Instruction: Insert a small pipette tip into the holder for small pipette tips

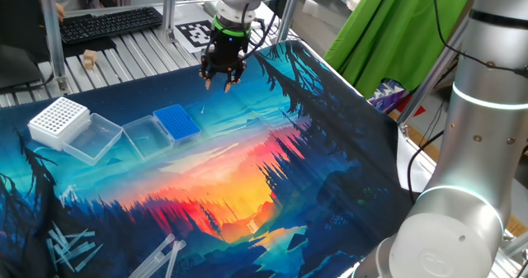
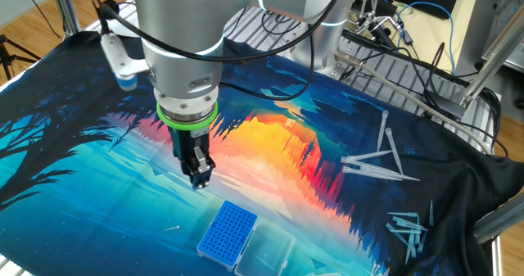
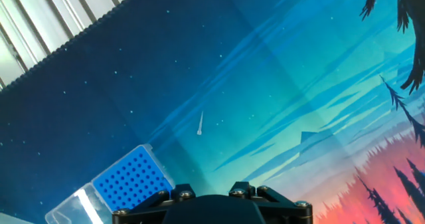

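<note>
A black two-finger gripper (image 1: 221,78) on a white and silver robot arm is hanging above a printed cloth mat, pointing straight down, its two short dark fingers standing a little apart with nothing visible between them, so it is holding nothing. A green ring is circling the wrist just above the fingers. In the hand view, a tiny, slim, pale translucent plastic cone, the small pipette tip (image 3: 200,124), is lying flat on the blue part of the mat (image 1: 272,171), below the gripper and untouched. Near it, but clearly apart, a small bright-blue rectangular plastic rack with a grid of tiny holes, the holder for small pipette tips (image 2: 227,230), is sitting with its clear hinged lid (image 1: 143,137) folded open beside it. No tip is showing in the holes that can be seen, so the task appears to be at its start: picking up the tip, carrying it over and seating it in a hole all seem to be left. Further out, a larger white perforated rack (image 1: 58,119) is standing beside its own clear lid, and loose piles of longer clear plastic tips (image 2: 377,163) are lying scattered on the soft, matte cloth, which is showing a glossy-coloured forest sunset in blue, orange and red.
</note>
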You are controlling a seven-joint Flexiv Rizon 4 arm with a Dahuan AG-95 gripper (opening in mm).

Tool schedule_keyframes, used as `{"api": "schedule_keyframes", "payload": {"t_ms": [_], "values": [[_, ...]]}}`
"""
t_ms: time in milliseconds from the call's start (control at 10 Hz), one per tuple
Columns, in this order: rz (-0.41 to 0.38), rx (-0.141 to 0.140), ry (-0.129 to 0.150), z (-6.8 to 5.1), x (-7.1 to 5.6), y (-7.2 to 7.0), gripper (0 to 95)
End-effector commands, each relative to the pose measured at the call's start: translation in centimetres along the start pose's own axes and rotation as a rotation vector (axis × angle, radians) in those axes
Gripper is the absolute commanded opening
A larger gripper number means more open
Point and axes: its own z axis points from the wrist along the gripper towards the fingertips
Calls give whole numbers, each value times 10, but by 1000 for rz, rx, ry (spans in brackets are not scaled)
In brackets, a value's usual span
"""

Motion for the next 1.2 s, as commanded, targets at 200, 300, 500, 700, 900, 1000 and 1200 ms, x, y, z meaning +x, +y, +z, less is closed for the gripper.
{"api": "schedule_keyframes", "payload": {"t_ms": [200, 300, 500, 700, 900, 1000, 1200], "values": [[101, 16, 0, 1, -9, 5, 380], [108, 25, -8, 3, -15, 9, 380], [116, 24, -11, 4, -24, 13, 380], [137, 17, -4, 7, -37, 19, 380], [143, 9, 3, 16, -38, 21, 380], [124, 30, -17, 18, -38, 21, 380], [103, 67, -56, 21, -38, 21, 380]]}}
